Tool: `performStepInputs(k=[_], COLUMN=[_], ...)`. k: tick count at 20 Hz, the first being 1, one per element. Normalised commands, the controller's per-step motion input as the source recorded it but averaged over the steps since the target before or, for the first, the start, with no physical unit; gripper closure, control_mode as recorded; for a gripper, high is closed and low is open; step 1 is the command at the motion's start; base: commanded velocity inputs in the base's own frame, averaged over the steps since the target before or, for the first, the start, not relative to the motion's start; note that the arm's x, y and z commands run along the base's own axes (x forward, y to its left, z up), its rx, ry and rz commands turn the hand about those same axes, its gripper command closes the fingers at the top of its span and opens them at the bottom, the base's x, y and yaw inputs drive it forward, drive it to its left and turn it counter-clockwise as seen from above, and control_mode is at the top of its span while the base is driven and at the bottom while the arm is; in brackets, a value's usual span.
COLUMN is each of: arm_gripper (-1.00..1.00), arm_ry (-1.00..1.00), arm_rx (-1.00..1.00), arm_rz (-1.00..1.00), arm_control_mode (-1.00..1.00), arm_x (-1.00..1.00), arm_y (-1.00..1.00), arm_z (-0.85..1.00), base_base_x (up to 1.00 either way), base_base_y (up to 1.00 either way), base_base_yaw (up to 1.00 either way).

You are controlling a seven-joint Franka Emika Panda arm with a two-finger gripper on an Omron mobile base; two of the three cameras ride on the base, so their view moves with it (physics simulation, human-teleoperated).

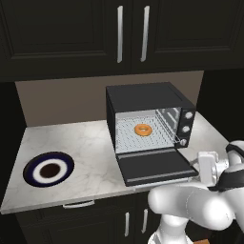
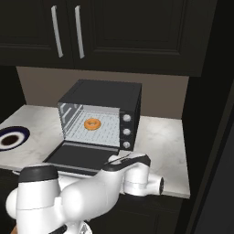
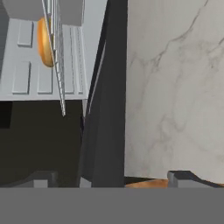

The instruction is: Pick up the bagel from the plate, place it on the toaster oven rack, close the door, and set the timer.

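1. Bagel (image 1: 143, 129) lies flat on the toaster oven rack (image 1: 128, 138) inside the cavity, roughly mid-rack; plate (image 1: 48, 168) sits bare on the counter (image 1: 90, 147) well to the left. Judging by that, the placing part looks done.
2. Door (image 1: 155, 167) is dropped fully open, lying near level over the counter's front edge, so closing it looks like the step in hand.
3. Gripper (image 3: 113, 178) is spread wide w/ nothing between the fingertips (image 3: 43, 178). It sits low at the front, just off the door's right side.
4. Key relation: in the hand view the door's edge runs between the two tips, oven cavity to one side, marble to the other. The door's long axis runs left-right along the oven front, hinge at the oven end.
5. Next move prob. needs the hand under or against the door's free edge, then a push up and back toward the oven. Timer knobs (image 1: 185, 128) stand in a column on the oven's right face, close by for afterwards.
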Motion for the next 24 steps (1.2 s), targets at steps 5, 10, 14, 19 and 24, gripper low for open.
performStepInputs(k=[5, 10, 14, 19, 24], arm_gripper=[-1.00, -1.00, -1.00, -1.00, -1.00], arm_ry=[0.00, 0.00, 0.00, 0.00, 0.00], arm_rx=[0.09, 0.10, 0.10, 0.10, 0.08], arm_rz=[0.00, -0.01, -0.04, -0.07, -0.10], arm_control_mode=[-1.00, -1.00, -1.00, -1.00, -1.00], arm_x=[0.33, 0.35, 0.38, 0.43, 0.56], arm_y=[0.22, 0.24, 0.31, 0.39, 0.39], arm_z=[0.05, 0.33, 0.49, 0.61, 0.64], base_base_x=[0.00, 0.00, 0.00, 0.00, 0.00], base_base_y=[0.00, 0.00, 0.00, 0.00, 0.00], base_base_yaw=[0.00, 0.00, 0.00, 0.00, 0.00])
